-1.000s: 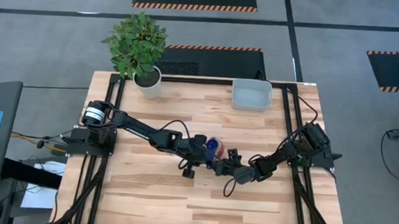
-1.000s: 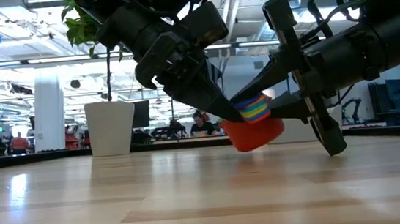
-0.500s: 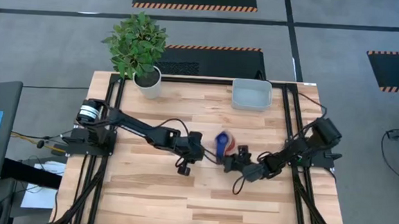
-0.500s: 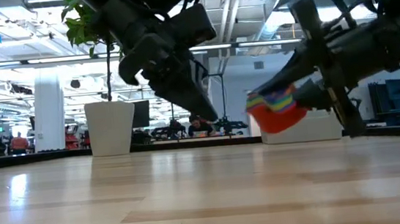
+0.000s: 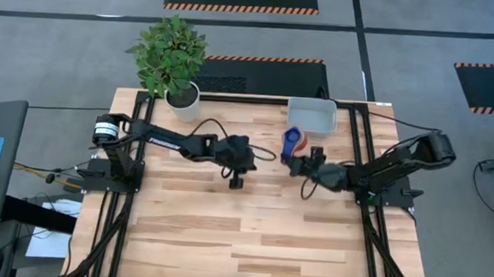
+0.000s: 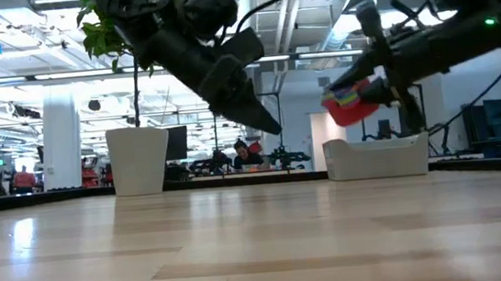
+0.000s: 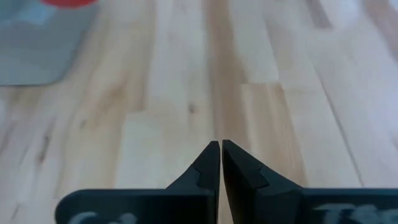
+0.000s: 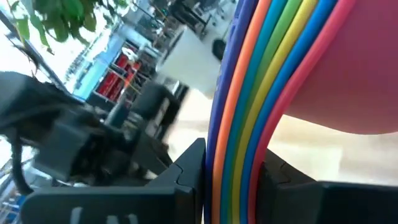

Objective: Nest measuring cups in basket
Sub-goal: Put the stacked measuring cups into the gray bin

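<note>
The basket sits at the far edge of the surface, right of centre, with the plant pot at the far left corner. The nested measuring cups are held above the surface just in front of the basket, in the right gripper. The left gripper is near mid-surface, left of the cups.

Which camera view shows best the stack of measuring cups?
The right wrist view: the stack of measuring cups fills it, coloured rims side by side. The low view and high view show it small; the left wrist view only a red edge.
</note>
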